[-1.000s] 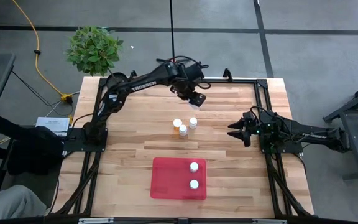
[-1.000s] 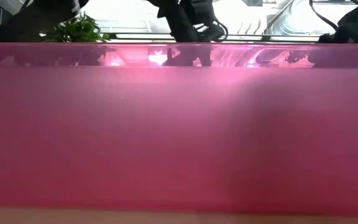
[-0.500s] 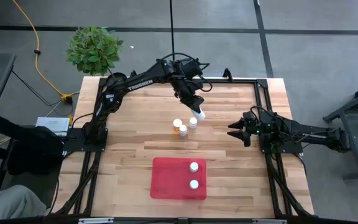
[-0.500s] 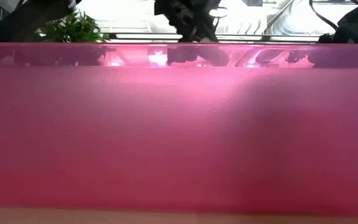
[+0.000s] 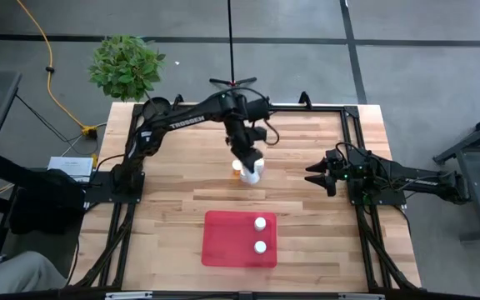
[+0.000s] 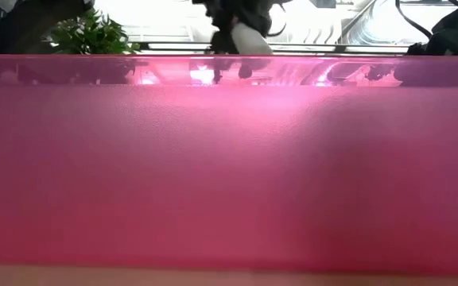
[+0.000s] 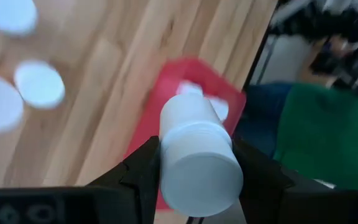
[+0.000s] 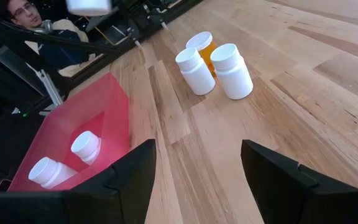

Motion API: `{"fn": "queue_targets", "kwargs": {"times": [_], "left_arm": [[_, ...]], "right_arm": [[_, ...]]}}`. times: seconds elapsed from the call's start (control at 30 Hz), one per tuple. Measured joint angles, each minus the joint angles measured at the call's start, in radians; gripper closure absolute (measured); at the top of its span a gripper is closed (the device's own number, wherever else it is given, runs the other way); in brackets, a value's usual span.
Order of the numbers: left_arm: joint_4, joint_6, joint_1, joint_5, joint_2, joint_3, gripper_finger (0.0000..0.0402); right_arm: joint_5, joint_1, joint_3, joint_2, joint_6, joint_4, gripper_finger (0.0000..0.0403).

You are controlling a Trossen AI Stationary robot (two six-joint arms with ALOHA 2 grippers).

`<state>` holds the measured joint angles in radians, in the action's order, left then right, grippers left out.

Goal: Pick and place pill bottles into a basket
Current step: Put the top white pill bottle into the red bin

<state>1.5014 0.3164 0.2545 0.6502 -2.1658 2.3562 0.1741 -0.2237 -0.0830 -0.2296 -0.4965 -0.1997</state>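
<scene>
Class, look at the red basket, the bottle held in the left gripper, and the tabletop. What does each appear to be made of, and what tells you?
Basket: likely plastic, translucent red; light glows through its wall.
Bottle in the left gripper: probably matte white plastic, smooth and opaque.
Tabletop: looks like wood, with pale planks and visible grain and seams.

The one legible text is the brand word "TROSSEN", in white capitals along the left arm [image 5: 192, 121], in the upper middle of the high view, running toward the upper right. The left wrist view shows faint pale marks on a dark bar at its lower left edge, too blurred to read. No label can be read on any bottle or on the basket.
</scene>
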Motion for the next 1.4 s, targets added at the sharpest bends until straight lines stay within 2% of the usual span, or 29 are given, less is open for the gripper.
{"fn": "queue_targets", "kwargs": {"times": [0.1, 0.3, 0.57, 0.87, 1.03, 1.2, 1.4], "left_arm": [[0.07, -0.018, -0.03, -0.039, 0.034, 0.0, 0.0201], [0.07, 0.027, -0.102, -0.132, 0.112, 0.0, 0.0201], [0.07, 0.085, -0.271, -0.246, 0.155, 0.0, 0.02], [0.068, 0.161, -0.494, -0.481, 0.154, -0.004, 0.0201], [0.061, 0.204, -0.599, -0.64, 0.153, -0.063, 0.02], [-0.029, 0.239, -0.654, -0.66, 0.153, -0.161, 0.0199], [-0.154, 0.238, -0.669, -0.657, 0.151, -0.29, 0.0199]], "right_arm": [[0.0, 0.0, 0.0, 0.0, 0.0, 0.0, 0.0176], [-0.004, 0.0, 0.0, 0.0, 0.0, 0.0, 0.0176], [-0.007, 0.0, 0.0, 0.0, -0.001, 0.0, 0.0176], [-0.007, 0.0, 0.0, 0.0, -0.024, 0.0, 0.0176], [-0.007, 0.0, 0.0, 0.0, -0.024, 0.0, 0.0176], [-0.007, 0.0, 0.0, 0.0, -0.024, 0.0, 0.0176], [-0.007, 0.0, 0.0, 0.0, -0.024, 0.0, 0.0176]]}}
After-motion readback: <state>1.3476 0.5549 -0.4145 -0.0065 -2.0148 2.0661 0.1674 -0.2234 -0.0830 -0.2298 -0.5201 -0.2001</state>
